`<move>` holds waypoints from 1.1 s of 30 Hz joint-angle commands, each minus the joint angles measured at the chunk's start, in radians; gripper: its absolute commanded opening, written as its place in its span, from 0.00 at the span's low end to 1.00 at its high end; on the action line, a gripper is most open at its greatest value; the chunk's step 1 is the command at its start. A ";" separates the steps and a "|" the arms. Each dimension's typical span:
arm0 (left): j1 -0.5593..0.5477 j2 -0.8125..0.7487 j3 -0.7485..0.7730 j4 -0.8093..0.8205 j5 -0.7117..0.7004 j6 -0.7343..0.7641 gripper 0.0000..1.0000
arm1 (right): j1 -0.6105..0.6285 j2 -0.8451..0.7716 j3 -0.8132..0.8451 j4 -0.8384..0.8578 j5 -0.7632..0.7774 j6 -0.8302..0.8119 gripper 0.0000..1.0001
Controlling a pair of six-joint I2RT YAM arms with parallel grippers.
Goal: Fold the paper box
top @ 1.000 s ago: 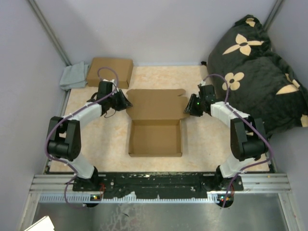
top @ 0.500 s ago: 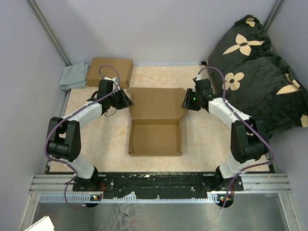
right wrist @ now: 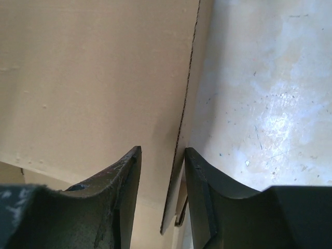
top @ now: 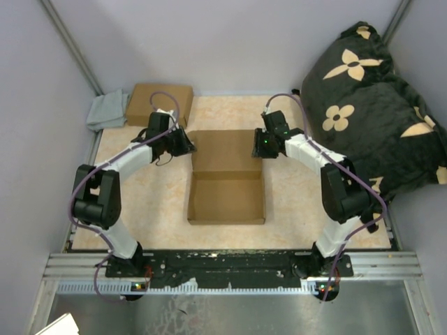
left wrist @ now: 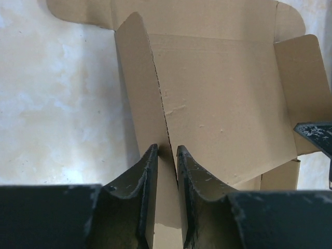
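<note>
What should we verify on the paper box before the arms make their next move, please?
1. Left side flap stands upright between the left pincer's fingers: ok.
2. Left pincer firmly pinching that flap: cannot tell.
3. Right pincer straddles the right side flap: ok.
4. Right pincer closed on its flap: not ok, the jaws stand open with a gap showing.
5. Near half of the paper box formed as a tray with its walls up: ok.
</note>
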 commanded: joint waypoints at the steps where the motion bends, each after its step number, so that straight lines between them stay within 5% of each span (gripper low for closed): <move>1: -0.018 0.035 0.033 -0.020 0.004 0.010 0.27 | 0.028 0.040 0.060 -0.009 0.019 -0.020 0.40; 17: -0.066 0.131 0.175 -0.163 -0.126 0.082 0.27 | 0.103 0.068 0.101 -0.085 0.255 -0.032 0.38; 22: -0.066 0.135 0.206 -0.224 -0.208 0.100 0.29 | 0.103 0.061 0.103 -0.105 0.302 -0.037 0.30; 28: -0.066 0.116 0.208 -0.238 -0.248 0.116 0.29 | 0.103 0.028 0.069 -0.069 0.317 -0.043 0.06; 33: -0.065 0.137 0.247 -0.248 -0.255 0.125 0.30 | 0.110 -0.068 -0.019 0.058 0.308 -0.107 0.01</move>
